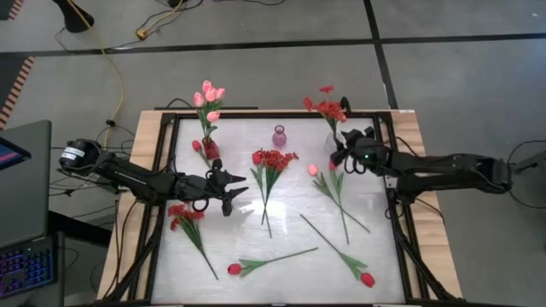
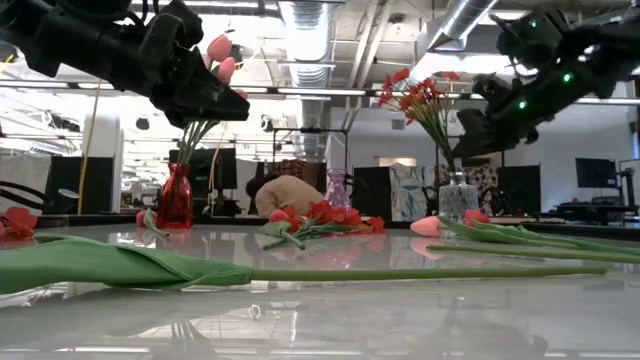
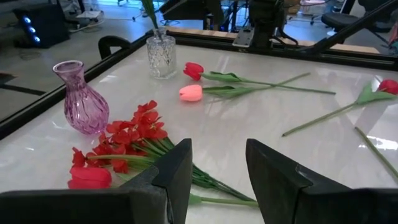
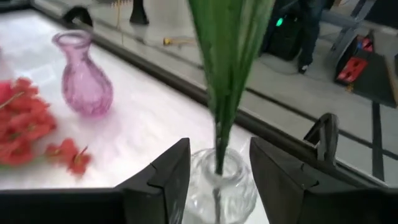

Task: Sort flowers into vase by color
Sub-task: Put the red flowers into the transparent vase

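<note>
My left gripper (image 1: 235, 189) (image 3: 217, 171) is open and hangs above the table, short of a bunch of red blossom sprays (image 1: 273, 159) (image 3: 127, 134) that lies flat with a red tulip (image 3: 90, 176). My right gripper (image 1: 339, 155) (image 4: 217, 171) is open, above and just short of the clear glass vase (image 4: 217, 186) (image 2: 457, 195), touching nothing. Green stems (image 4: 227, 56) of a red spray (image 1: 328, 109) stand in that vase. Pink tulips (image 1: 207, 95) stand in the red vase (image 1: 210, 150). The purple vase (image 1: 279, 135) holds nothing.
On the table lie a pink tulip (image 1: 313, 170) and a red tulip (image 3: 194, 70) with stems running toward the near right, a red tulip (image 1: 367, 279), another red tulip (image 1: 235, 269) and a red spray (image 1: 182, 213). A black frame (image 1: 162, 170) rims the table.
</note>
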Robot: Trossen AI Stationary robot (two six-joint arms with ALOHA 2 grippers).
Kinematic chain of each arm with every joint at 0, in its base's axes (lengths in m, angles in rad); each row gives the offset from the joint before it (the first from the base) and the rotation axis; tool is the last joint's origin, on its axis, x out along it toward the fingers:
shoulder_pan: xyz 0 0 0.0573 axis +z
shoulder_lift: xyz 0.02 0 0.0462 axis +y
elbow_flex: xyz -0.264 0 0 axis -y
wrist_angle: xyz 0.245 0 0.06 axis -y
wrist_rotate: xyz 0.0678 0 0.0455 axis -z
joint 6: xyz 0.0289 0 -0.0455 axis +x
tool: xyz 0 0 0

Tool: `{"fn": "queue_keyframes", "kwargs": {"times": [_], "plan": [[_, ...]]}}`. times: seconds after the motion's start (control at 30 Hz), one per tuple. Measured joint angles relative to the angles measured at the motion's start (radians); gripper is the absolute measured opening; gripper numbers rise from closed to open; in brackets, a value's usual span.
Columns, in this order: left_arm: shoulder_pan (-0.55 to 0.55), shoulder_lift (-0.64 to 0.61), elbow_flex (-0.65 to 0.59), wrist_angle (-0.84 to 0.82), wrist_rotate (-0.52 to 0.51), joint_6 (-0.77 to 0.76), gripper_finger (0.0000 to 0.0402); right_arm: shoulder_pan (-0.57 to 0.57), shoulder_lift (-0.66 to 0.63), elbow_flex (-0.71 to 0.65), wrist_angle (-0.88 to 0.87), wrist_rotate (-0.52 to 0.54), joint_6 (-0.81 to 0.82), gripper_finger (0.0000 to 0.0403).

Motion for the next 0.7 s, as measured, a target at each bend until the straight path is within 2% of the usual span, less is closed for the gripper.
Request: {"fn": "queue_keyframes", "kwargs": {"times": [0.17, 0.33, 0.5, 0.7], "plan": [[0.0, 0.0, 0.0, -0.001, 0.0, -0.001, 0.0139, 0.058, -0.038, 0.121, -0.259, -0.058, 0.081, 0.0192], [0.0, 0.0, 0.0, -0.028, 0.0, -0.013, 0.0139, 0.117, -0.039, 0.222, -0.43, -0.18, 0.229, 0.0183], [0.0, 0.0, 0.001, -0.087, 0.0, -0.068, 0.0139, 0.202, -0.038, 0.241, -0.427, -0.282, 0.384, 0.0172], [0.0, 0.0, 0.001, -0.208, 0.005, -0.171, 0.0139, 0.342, 0.029, 0.241, -0.321, -0.31, 0.561, 0.0164]]}}
